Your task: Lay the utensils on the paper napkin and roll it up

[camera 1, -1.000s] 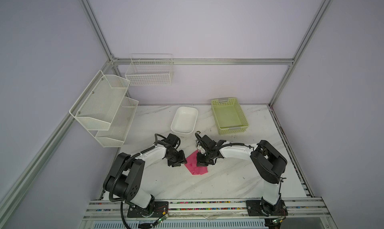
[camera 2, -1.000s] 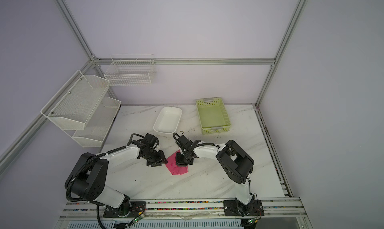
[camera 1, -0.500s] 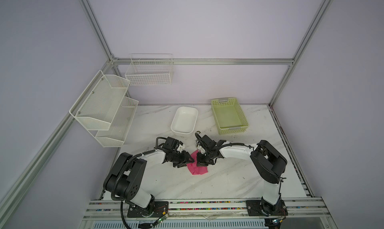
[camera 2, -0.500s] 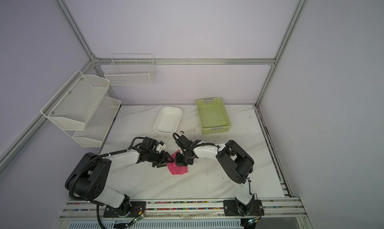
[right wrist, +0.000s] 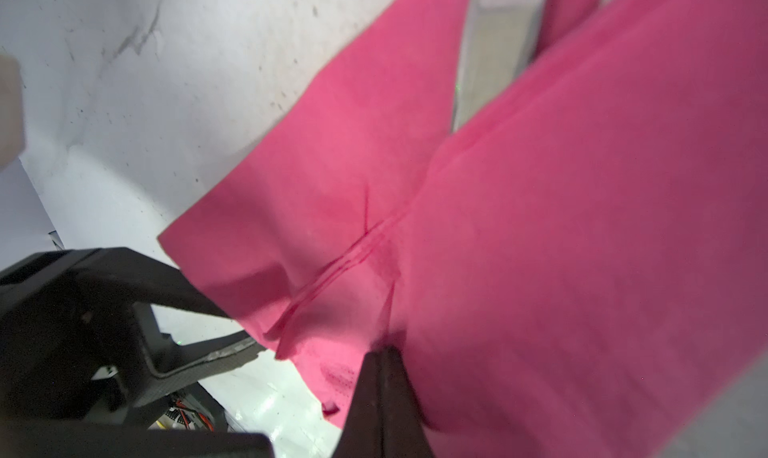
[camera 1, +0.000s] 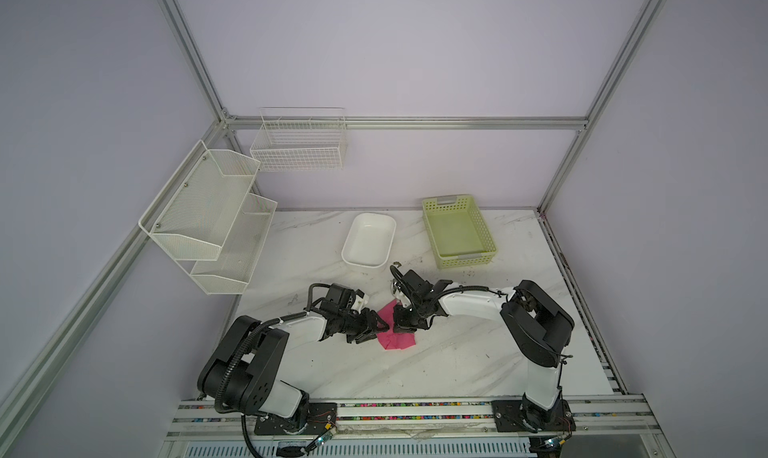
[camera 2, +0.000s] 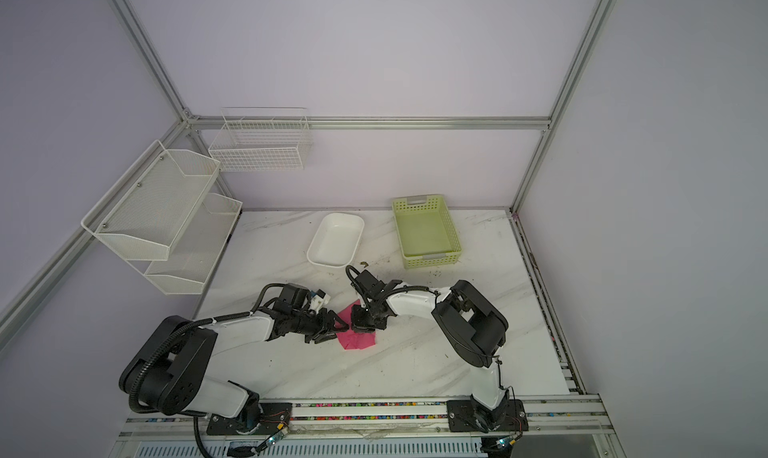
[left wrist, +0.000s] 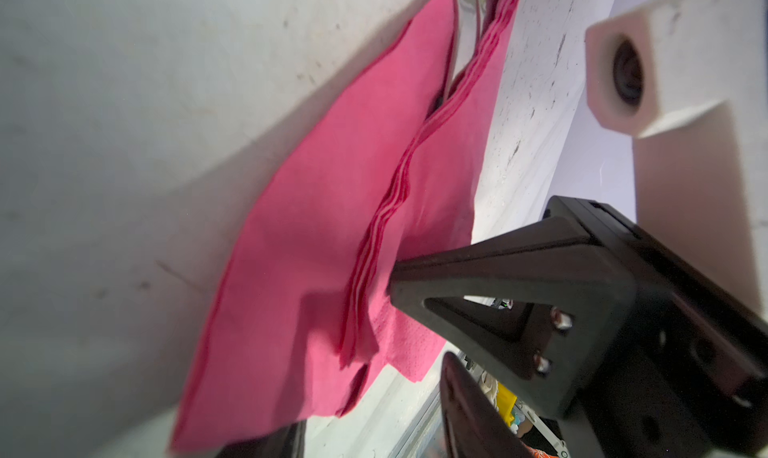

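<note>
The pink paper napkin (camera 1: 398,339) lies partly folded on the marble table between both arms. My right gripper (right wrist: 382,377) is shut on a raised fold of the paper napkin (right wrist: 582,227), at its right side (camera 1: 402,328). My left gripper (left wrist: 365,427) stands open at the napkin's left corner (camera 1: 380,328), its fingers (left wrist: 465,410) on either side of the layered edge (left wrist: 374,269). A strip of the utensils' shiny metal (left wrist: 466,7) shows between the napkin's layers. Their handles are hidden.
A white dish (camera 1: 369,240) and a green basket (camera 1: 459,231) stand behind the arms. A white mesh shelf (camera 1: 208,219) hangs at the left, a wire basket (camera 1: 299,144) on the back wall. The table's front rail (camera 1: 415,410) runs below.
My left gripper has swung right, from beside the napkin to its left corner, turning its fingers toward the right gripper. The right gripper has stayed shut in place.
</note>
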Available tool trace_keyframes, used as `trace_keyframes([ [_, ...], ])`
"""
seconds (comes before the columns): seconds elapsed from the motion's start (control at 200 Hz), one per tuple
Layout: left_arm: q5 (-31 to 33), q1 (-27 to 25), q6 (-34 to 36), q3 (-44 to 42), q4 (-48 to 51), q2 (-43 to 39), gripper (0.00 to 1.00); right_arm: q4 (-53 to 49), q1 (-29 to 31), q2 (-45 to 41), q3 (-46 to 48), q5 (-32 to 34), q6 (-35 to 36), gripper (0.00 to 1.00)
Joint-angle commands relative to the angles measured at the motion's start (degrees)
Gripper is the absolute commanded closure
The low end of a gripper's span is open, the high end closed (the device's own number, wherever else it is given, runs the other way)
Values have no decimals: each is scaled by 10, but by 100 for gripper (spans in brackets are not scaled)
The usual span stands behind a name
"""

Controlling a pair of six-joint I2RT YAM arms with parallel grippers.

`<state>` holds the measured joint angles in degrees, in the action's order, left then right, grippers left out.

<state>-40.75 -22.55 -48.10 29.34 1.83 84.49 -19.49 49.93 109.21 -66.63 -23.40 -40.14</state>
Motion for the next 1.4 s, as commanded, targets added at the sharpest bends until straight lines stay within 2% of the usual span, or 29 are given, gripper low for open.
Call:
trace_keyframes([
  [0.0,1,-17,-40,-26,-57,9,51,-26,6,26,10,10,7,100],
  [0.305,32,-40,-66,-40,-86,10,59,-28,6,22,9,9,8,100],
  [0.46,64,-40,-65,-47,-73,-30,57,-30,6,19,9,10,10,100],
  [0.66,69,-40,-59,-47,-74,-85,57,-29,6,16,12,10,11,100],
  [0.755,55,-40,-54,-44,-79,-75,62,-29,6,15,12,11,11,100],
  [0.88,46,-42,-52,-42,-80,-43,63,-29,5,15,12,12,10,100],
  [1.135,45,-51,-42,-28,-79,-1,60,-32,5,14,11,13,12,100],
  [1.395,80,-57,-25,-4,-44,3,71,-33,6,8,12,13,11,100],
])
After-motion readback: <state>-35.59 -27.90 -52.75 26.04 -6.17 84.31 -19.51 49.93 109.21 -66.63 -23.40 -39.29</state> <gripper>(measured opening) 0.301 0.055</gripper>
